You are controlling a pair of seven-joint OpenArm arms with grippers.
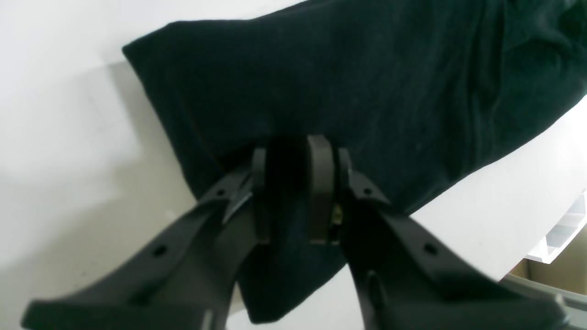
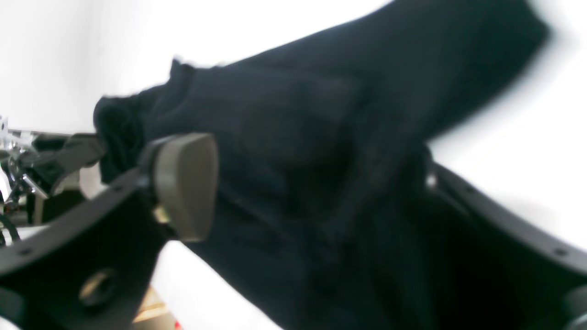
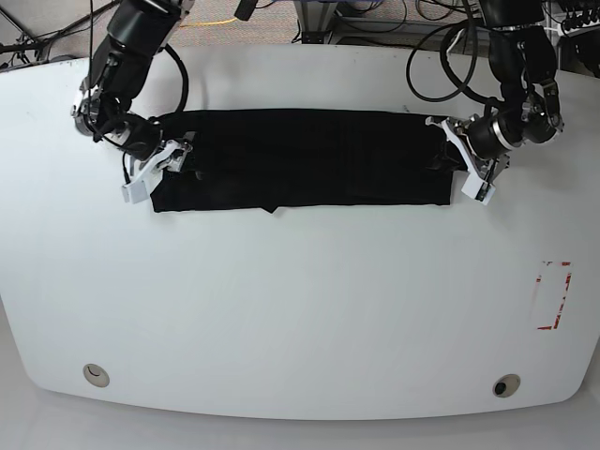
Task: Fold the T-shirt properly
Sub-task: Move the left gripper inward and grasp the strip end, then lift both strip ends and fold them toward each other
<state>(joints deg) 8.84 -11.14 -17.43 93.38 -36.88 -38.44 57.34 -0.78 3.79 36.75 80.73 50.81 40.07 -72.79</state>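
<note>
The T-shirt (image 3: 300, 159) lies as 1 long band across the worktop (image 3: 300, 309). The left tool (image 1: 296, 192) pinches its end hem tight; the right tool (image 2: 312, 192), blurred, seems spread wide around the other end. Likely next: the right clamps, then both ends are lifted and folded together.

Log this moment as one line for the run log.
T-shirt: folded into a long band on table | left gripper: shut on T-shirt end | right gripper: open, straddling other end
</note>
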